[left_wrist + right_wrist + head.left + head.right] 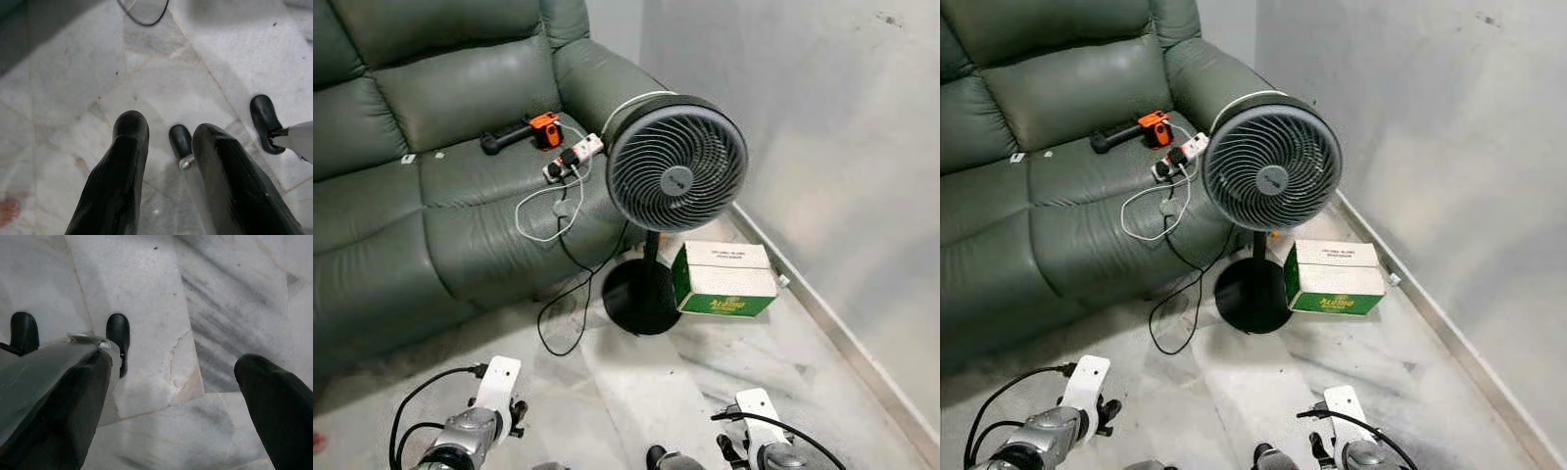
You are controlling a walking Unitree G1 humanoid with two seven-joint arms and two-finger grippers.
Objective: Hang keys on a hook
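A green leather sofa fills the upper left of the head views, standing on a pale marble floor. On its seat cushion lie a black-handled tool with an orange head and a white power strip, from which a white cable loops over the cushion and a black cable runs down onto the floor. Just in front of the sofa's right end stands a grey pedestal fan on a round black base. A green and white carton lies on the floor, touching or just beside that base, near the grey wall.

Both arms hang low at the bottom edge of the head views. In the left wrist view the left claw points down at the marble, its two black fingers apart with nothing between them. In the right wrist view the right claw also points at the floor, its fingers spread wide and holding nothing. Dark rounded robot parts show near the floor beyond the fingers.

I cannot make out keys or a hook in any of these views
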